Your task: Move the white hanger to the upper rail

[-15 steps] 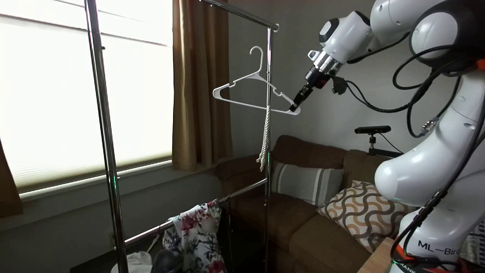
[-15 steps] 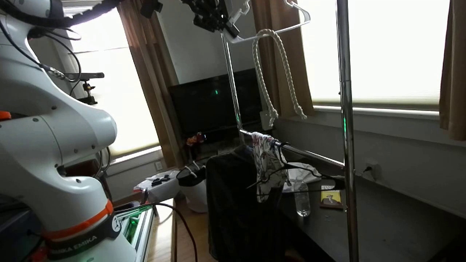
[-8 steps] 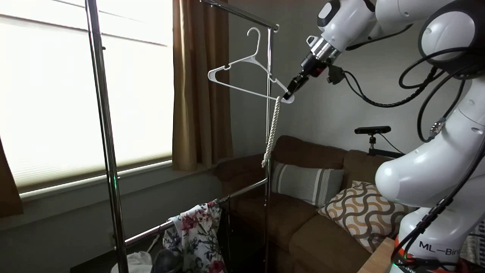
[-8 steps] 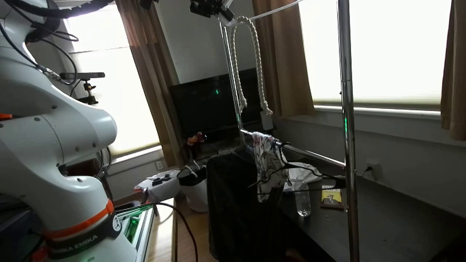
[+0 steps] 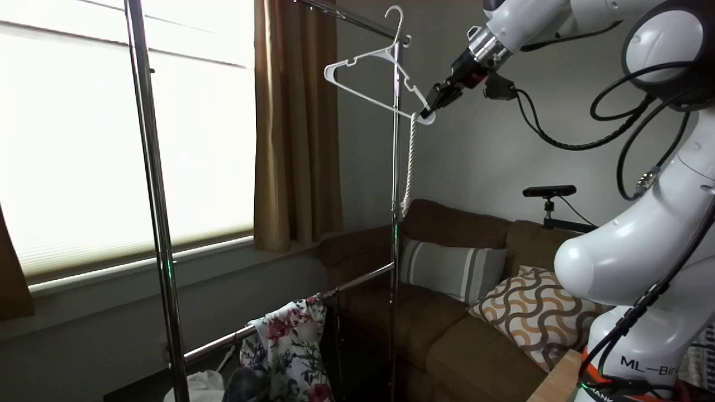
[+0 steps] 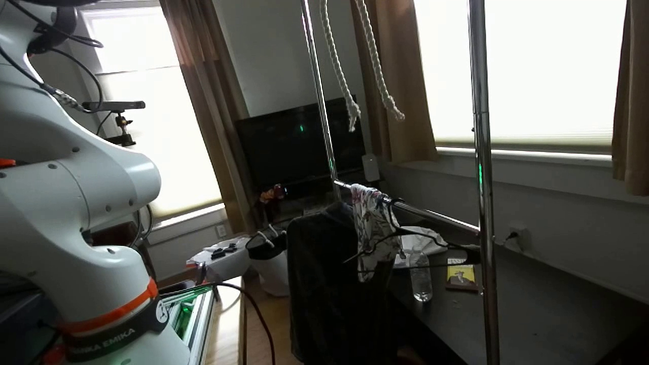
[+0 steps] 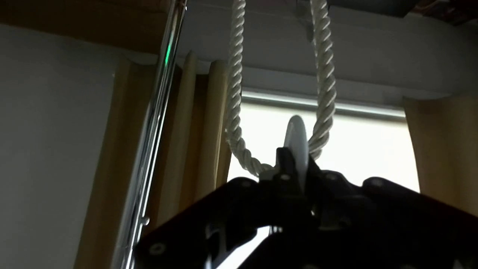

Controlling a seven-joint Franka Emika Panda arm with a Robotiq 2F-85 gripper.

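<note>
The tool (image 5: pixel 426 113) was clamped on one lower corner of the white hanger (image 5: pixel 384 53), holding it in the air near the top of the rack (image 5: pixel 160 223). In an exterior view the hanger overlapped the rack's pole (image 5: pixel 396 178) in front of the brown sofa (image 5: pixel 475 346), and its hook showed higher than the upper rail (image 5: pixel 357 21), the rack's top bar. Whether hook and bar touched could not be told. The hanger was tilted, its free corner higher than the one in the tool's hold. The wrist view showed the held corner poking out between the dark fingers (image 7: pixel 284 160). A pale rope (image 5: pixel 411 159) was draped over the hanger's bottom edge, just beside the tool, its two ends dangling higher than the rack's lower rail (image 5: pixel 366 277). A flowered garment (image 5: pixel 296 357) hung on that lower rail. Beyond the rack, the sofa carried a striped pillow (image 5: pixel 447 268) and a wavy-patterned pillow (image 5: pixel 542 312). In an exterior view a dark counter (image 6: pixel 537 304) lay beyond the rack's lower rail, with a clear bottle (image 6: pixel 421 279) and a yellow-covered book (image 6: pixel 460 276) on it.
</note>
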